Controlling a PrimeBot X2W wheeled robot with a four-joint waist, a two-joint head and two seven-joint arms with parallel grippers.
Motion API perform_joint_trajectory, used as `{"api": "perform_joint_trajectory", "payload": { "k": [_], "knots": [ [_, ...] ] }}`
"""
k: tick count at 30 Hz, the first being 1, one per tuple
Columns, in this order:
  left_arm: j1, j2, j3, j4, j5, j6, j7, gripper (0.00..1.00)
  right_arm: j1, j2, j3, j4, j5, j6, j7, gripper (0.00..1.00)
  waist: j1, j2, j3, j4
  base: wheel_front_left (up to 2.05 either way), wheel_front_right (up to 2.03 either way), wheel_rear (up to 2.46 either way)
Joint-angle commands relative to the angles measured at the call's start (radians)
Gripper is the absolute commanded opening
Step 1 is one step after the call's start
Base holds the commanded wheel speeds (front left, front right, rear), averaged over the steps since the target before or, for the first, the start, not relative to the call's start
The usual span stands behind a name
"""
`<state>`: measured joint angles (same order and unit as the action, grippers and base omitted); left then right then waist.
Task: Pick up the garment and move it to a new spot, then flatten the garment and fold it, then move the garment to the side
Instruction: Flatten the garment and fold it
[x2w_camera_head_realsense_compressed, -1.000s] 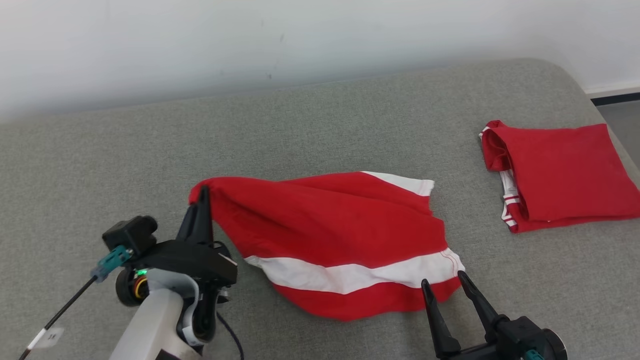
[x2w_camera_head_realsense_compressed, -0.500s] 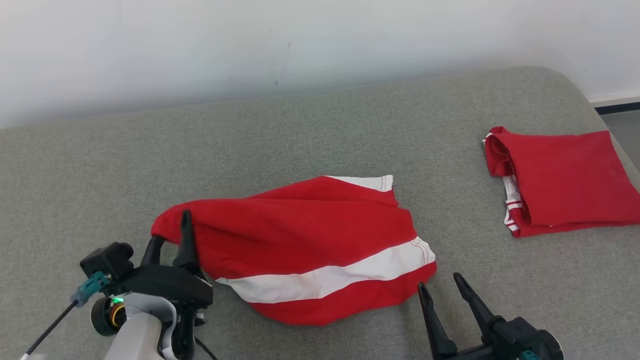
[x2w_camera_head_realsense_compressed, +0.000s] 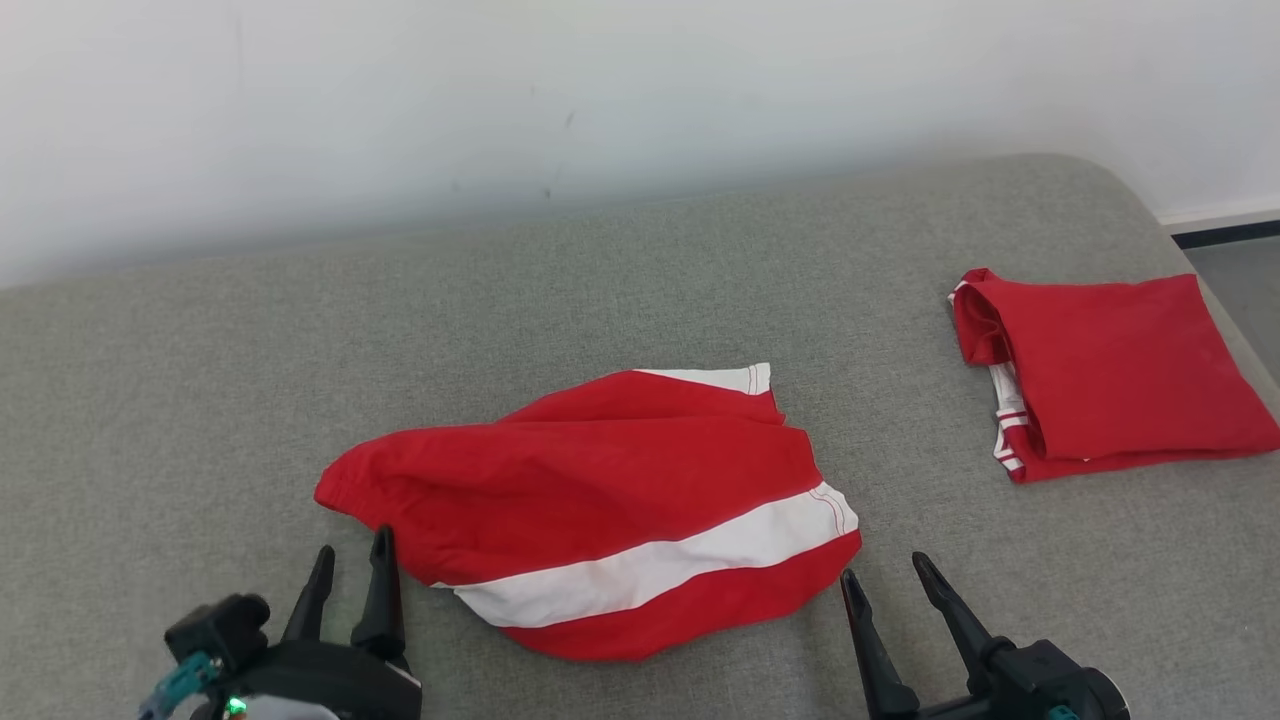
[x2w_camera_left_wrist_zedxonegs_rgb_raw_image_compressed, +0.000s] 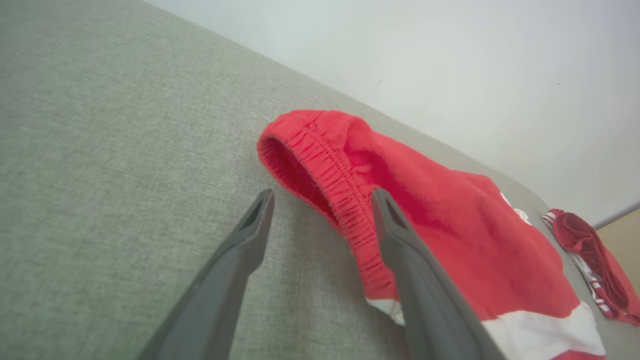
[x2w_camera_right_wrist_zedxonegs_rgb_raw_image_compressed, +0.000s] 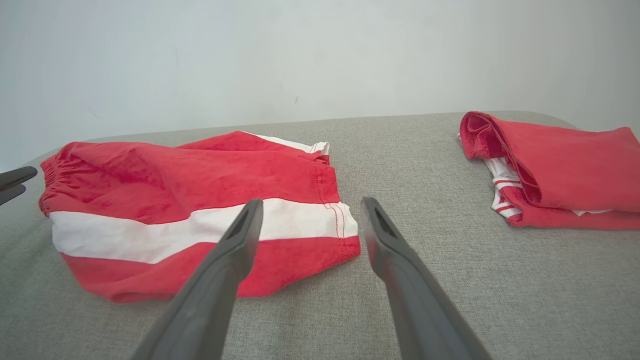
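The garment (x2w_camera_head_realsense_compressed: 600, 500), red shorts with a white stripe, lies rumpled on the grey cushion (x2w_camera_head_realsense_compressed: 640, 300). Its elastic waistband (x2w_camera_left_wrist_zedxonegs_rgb_raw_image_compressed: 325, 165) points toward my left gripper (x2w_camera_head_realsense_compressed: 352, 555), which stands open just below the garment's left end, holding nothing. In the left wrist view the left gripper (x2w_camera_left_wrist_zedxonegs_rgb_raw_image_compressed: 322, 197) has one finger beside the waistband edge, the cloth lying loose. My right gripper (x2w_camera_head_realsense_compressed: 886, 578) is open at the lower right, just off the garment's right hem (x2w_camera_right_wrist_zedxonegs_rgb_raw_image_compressed: 345, 220). The right wrist view shows the right gripper (x2w_camera_right_wrist_zedxonegs_rgb_raw_image_compressed: 310, 207) short of the garment (x2w_camera_right_wrist_zedxonegs_rgb_raw_image_compressed: 190, 200).
A second red garment (x2w_camera_head_realsense_compressed: 1100, 380), folded, lies at the cushion's right end, also as the folded garment (x2w_camera_right_wrist_zedxonegs_rgb_raw_image_compressed: 555, 170). A pale wall (x2w_camera_head_realsense_compressed: 600, 100) rises behind the cushion. The cushion's right edge drops to a floor strip (x2w_camera_head_realsense_compressed: 1240, 270).
My left gripper has opened and let go of the garment's waistband, then drawn back toward me. The garment dropped rumpled on the cushion. The camera shifted slightly.
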<state>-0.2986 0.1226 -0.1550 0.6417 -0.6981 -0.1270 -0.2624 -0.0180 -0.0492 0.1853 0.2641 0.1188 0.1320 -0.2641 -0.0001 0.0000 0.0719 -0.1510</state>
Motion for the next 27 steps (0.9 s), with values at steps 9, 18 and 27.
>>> {"api": "perform_joint_trajectory", "payload": {
  "k": [9, 18, 27],
  "knots": [
    [0.234, 0.032, 0.021, -0.345, 0.115, -0.003, -0.003, 1.00, 0.020, -0.002, -0.006, -0.003, -0.005, -0.003, 0.000, 1.00, 0.0001, 0.0000, -0.029, 0.002, 0.00, 0.00, 0.00],
    [0.370, 0.022, 0.060, -0.433, 0.183, -0.003, -0.003, 1.00, 0.028, -0.002, -0.021, -0.003, -0.014, -0.003, 0.000, 1.00, 0.0001, 0.0000, -0.046, 0.007, 0.00, 0.00, 0.00],
    [0.283, 0.058, -0.025, -0.263, 0.213, -0.003, -0.003, 1.00, 0.016, -0.002, -0.004, -0.005, -0.009, -0.003, 0.000, 1.00, 0.0001, 0.0000, -0.035, -0.024, 0.00, 0.00, 0.00]
  ]
}}
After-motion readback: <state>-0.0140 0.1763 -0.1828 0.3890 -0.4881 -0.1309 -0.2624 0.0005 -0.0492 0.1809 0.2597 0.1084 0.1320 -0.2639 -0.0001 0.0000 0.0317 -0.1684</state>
